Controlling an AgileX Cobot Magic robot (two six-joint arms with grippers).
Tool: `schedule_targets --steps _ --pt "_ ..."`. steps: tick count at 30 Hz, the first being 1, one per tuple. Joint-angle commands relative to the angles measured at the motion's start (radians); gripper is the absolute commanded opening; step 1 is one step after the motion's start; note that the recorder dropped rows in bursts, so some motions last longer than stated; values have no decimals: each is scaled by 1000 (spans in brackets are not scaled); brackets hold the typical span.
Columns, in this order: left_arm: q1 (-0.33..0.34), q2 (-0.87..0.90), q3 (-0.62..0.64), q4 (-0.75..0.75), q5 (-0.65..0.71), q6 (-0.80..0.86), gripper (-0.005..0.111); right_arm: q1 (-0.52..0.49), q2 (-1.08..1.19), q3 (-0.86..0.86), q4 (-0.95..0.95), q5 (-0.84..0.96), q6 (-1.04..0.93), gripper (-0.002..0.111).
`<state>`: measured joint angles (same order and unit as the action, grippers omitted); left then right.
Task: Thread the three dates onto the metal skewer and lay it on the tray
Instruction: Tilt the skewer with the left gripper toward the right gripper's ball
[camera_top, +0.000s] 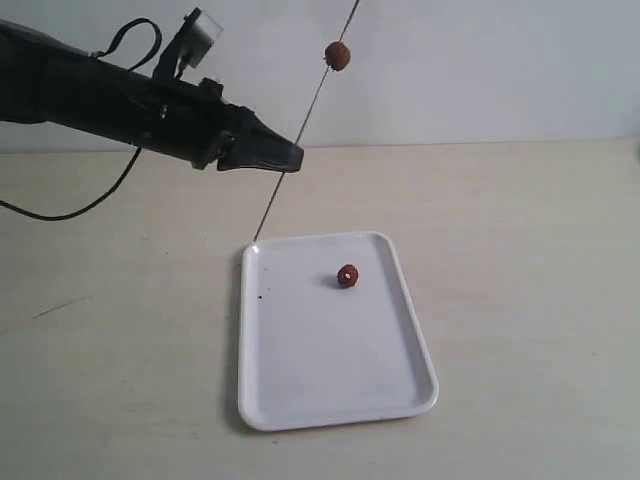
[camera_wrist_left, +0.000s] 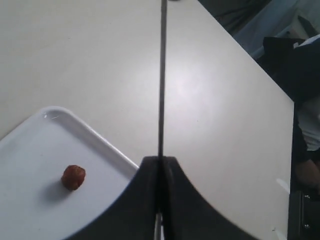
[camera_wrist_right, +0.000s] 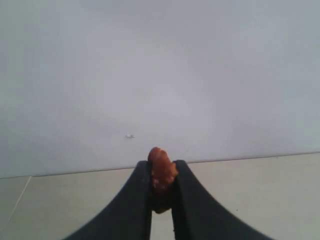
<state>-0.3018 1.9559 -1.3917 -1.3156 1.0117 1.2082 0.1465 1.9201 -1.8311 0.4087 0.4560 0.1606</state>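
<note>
My left gripper (camera_top: 288, 157) clamps the thin dark grey metal skewer (camera_top: 312, 105); my right gripper (camera_wrist_right: 161, 166) pinches a roundish reddish-brown date (camera_wrist_right: 161, 176).
Above the left jaws sits a threaded date (camera_top: 338, 55); below them the flat white rectangular tray (camera_top: 300, 390) holds a second date (camera_top: 347, 276). Only the right wrist view shows the right gripper's catch.

My left gripper (camera_wrist_left: 160, 161) is black, and so is my right gripper (camera_wrist_right: 161, 165). The metal skewer (camera_top: 310, 110) is dark grey. The date on the skewer (camera_top: 338, 55) is reddish-brown. The date on the tray (camera_top: 347, 276) is a darker red-brown with a pale spot. The third date (camera_wrist_right: 161, 172) looks more orange-brown and mottled, though it is blurred. The tray (camera_top: 300, 390) is white with a few dark specks. The table (camera_top: 520, 260) is pale beige.
</note>
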Motion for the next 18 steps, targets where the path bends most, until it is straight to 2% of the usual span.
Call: schedule_targets --steps 1,13,18 --pt "-47 -1 4 -26 -29 19 0 -3 0 -1 8 3 -10 8" --pt "-57 -1 4 -25 -106 19 0 -3 0 -1 8 5 -14 8" --pt "-57 -1 4 -25 -100 15 0 -3 0 -1 8 5 -19 8"
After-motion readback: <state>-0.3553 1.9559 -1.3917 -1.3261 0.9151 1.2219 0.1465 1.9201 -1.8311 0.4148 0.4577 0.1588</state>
